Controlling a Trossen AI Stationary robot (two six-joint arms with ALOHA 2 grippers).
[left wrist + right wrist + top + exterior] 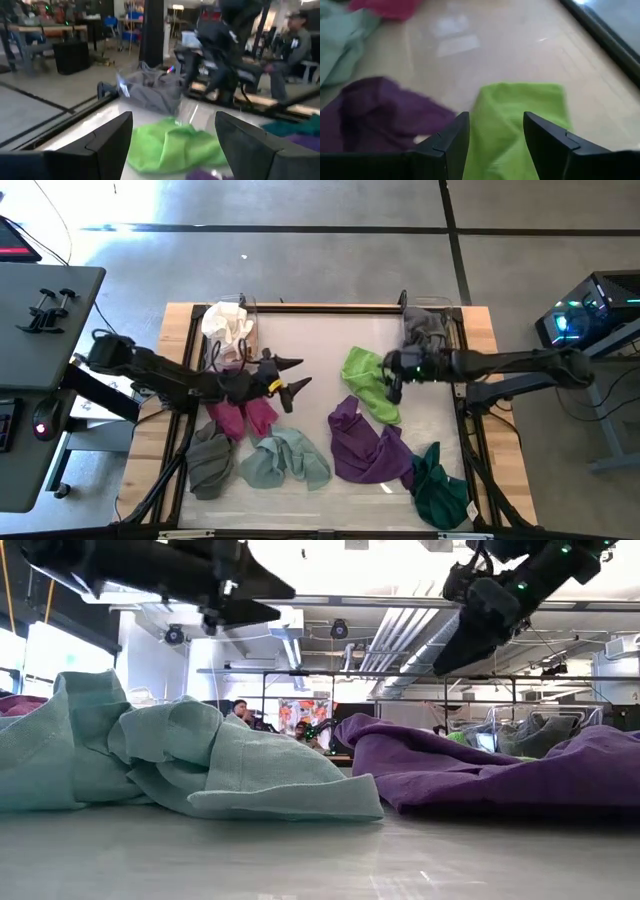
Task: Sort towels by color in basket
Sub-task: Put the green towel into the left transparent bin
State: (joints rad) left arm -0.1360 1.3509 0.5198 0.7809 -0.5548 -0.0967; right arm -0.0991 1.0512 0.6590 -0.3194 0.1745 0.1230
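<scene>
Right wrist view shows my right hand [492, 137] open over the limp lime green cloth towel [520, 120]; light, soft, I'd pinch a raised fold

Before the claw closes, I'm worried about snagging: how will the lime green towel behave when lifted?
The lime green towel lies crumpled in soft folds, so it will probably droop and hang limp. It looks thin, likely light. Its lower edge meets the purple towel, which might drag along.

Overhead cam looks down, low cam at tabletop level, wrist cams close-up
</scene>
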